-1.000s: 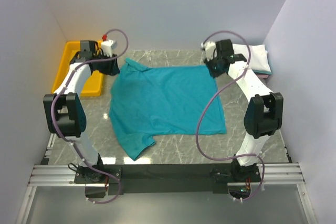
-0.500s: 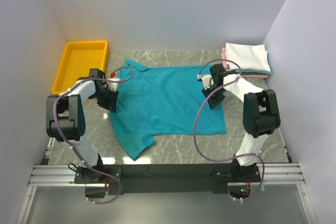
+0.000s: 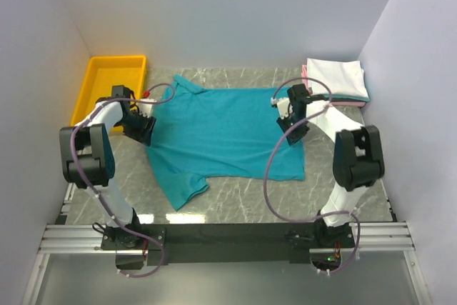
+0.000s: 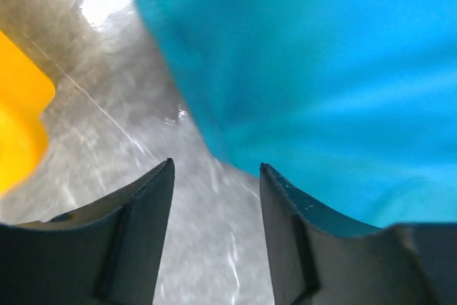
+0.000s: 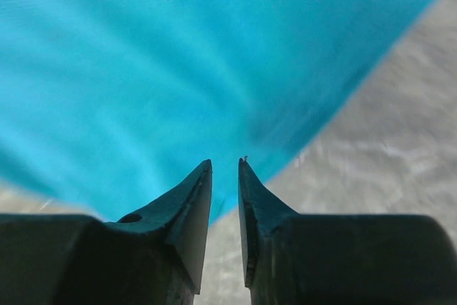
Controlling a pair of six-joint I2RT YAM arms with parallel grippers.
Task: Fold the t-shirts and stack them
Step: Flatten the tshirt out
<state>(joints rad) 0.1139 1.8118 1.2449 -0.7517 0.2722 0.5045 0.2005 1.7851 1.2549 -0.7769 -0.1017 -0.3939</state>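
As the spread teal cloth t-shirt (image 3: 228,130) lies between them, left gripper (image 4: 216,169) gapes at its edge, right gripper (image 5: 225,163) narrowed, holding nothing

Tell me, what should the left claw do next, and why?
Probably close the left gripper on the teal t-shirt's edge. Its fingers stand open, and that edge lies just between their tips over the marble table.

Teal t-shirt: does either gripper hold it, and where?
Left gripper is open, holding nothing. Right gripper is empty too, just above the teal t-shirt at its right edge.
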